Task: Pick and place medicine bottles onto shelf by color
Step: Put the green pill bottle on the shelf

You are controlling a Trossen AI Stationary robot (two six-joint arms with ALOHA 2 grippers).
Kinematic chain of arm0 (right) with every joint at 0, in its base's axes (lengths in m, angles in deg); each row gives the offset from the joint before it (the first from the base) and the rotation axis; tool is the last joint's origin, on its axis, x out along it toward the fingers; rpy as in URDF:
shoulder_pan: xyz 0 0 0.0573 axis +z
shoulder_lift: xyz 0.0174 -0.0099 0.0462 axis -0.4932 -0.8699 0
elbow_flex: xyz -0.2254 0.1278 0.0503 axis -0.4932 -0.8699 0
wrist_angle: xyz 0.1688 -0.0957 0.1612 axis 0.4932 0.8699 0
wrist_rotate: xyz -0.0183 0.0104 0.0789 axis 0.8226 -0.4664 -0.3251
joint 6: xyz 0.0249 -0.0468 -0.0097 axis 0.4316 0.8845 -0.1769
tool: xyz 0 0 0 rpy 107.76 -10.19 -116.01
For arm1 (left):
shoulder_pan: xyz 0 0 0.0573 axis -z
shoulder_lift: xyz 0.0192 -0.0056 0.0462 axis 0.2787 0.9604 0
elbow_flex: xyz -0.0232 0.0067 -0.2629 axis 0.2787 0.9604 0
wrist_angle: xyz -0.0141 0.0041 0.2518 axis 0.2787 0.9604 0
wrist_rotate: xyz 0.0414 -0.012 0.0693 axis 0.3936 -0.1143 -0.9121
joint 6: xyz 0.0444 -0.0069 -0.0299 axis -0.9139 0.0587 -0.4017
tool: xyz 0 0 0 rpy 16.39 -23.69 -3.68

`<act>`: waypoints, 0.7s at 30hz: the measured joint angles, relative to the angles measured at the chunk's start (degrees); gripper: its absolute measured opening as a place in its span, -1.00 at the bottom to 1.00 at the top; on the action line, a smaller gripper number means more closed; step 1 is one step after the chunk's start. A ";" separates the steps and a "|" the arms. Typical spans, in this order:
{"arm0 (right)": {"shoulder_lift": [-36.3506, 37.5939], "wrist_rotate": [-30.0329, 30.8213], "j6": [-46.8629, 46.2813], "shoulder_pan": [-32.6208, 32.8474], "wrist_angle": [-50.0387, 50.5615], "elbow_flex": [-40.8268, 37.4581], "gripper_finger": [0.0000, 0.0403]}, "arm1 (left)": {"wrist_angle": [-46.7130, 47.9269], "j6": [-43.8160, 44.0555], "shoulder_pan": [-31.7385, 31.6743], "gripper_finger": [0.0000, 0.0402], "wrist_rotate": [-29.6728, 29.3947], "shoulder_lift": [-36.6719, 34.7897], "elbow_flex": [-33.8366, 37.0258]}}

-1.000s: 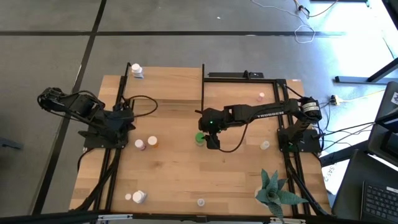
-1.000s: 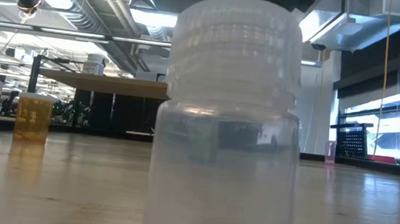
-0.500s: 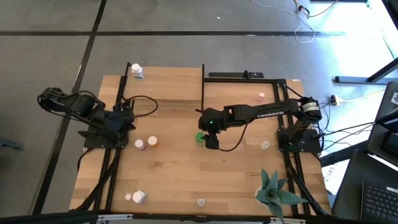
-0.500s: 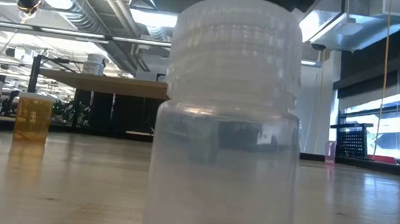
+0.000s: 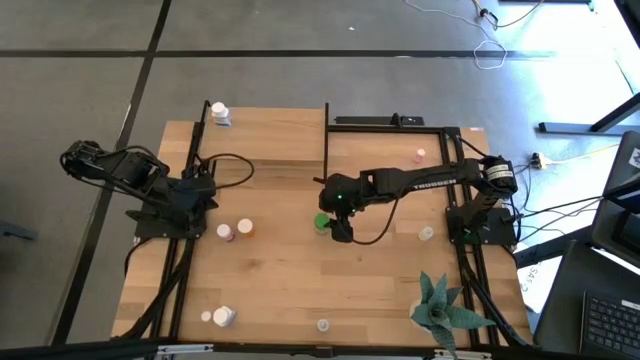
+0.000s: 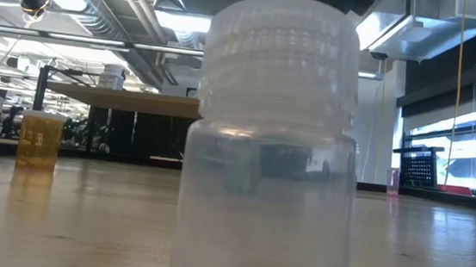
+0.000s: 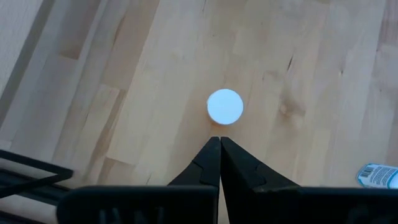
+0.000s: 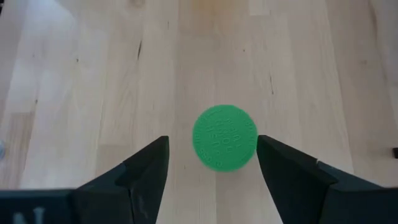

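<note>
Progress: early, most bottles scattered on counter (image 5: 290,290) | shelf (image 5: 265,130): one white bottle (image 5: 220,115) at its corner | right end effector (image 8: 212,162): spread, straddling green bottle (image 8: 224,137), not gripping | left end effector (image 7: 220,144): clenched, empty, above a white cap (image 7: 224,106)

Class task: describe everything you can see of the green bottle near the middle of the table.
The green bottle stands upright on the wooden tabletop, near the middle. From above only its round green cap shows, with raised lettering too small to read. The right gripper hangs over it, open, one dark finger on each side; there is a gap on the left side, so nothing grips it. It looks like plastic.
</note>
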State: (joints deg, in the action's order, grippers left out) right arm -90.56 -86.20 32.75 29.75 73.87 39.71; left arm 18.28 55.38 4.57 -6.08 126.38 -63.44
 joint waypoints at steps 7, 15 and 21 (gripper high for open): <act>0.00 -0.14 -1.20 -0.01 -0.29 0.00 0.22 | 0.00 0.01 0.00 -1.00 0.00 -0.01 0.00; 0.00 -0.20 -1.09 -0.01 -0.31 0.00 0.22 | 0.00 0.01 0.02 -1.00 0.00 -0.01 0.00; -0.13 -0.18 -1.47 -0.01 -0.32 0.02 0.32 | 0.00 0.01 0.02 -1.00 0.00 0.00 0.00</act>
State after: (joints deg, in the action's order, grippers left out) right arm -90.70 -86.38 31.27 29.74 73.55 39.74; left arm 18.29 55.40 4.58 -6.08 126.38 -63.44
